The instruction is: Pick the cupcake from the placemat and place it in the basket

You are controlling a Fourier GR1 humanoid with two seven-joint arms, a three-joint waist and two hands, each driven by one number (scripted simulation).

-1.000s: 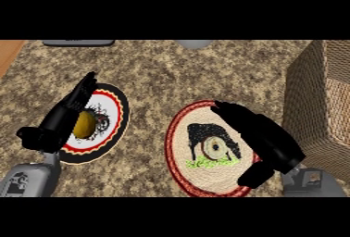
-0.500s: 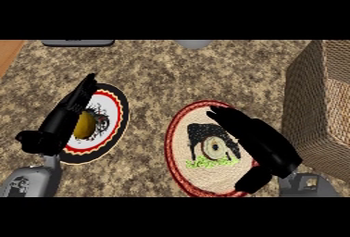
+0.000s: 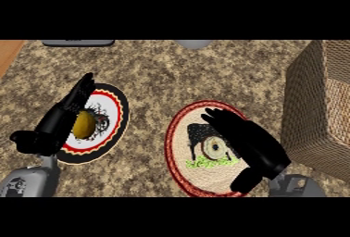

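The cupcake (image 3: 216,149), seen from above as a pale round top, sits on a round woven placemat (image 3: 183,162) with a red rim, a dark animal figure and a green patch. My right hand (image 3: 254,144) hovers over the mat's right half, just right of the cupcake and partly covering it. Its fingers are stretched toward the upper left, its thumb hangs low, and it holds nothing. The wicker basket (image 3: 321,102) stands at the right edge. My left hand (image 3: 58,122) rests open over the left plate.
A round plate (image 3: 113,115) with a black and red rim lies at the left with a yellow fruit (image 3: 84,124) on it. Two grey items (image 3: 78,43) (image 3: 195,44) sit at the counter's far edge. A wooden strip (image 3: 8,51) shows top left.
My right hand has slid slightly left and down over the placemat, closer to the cupcake. The left hand has stayed still.
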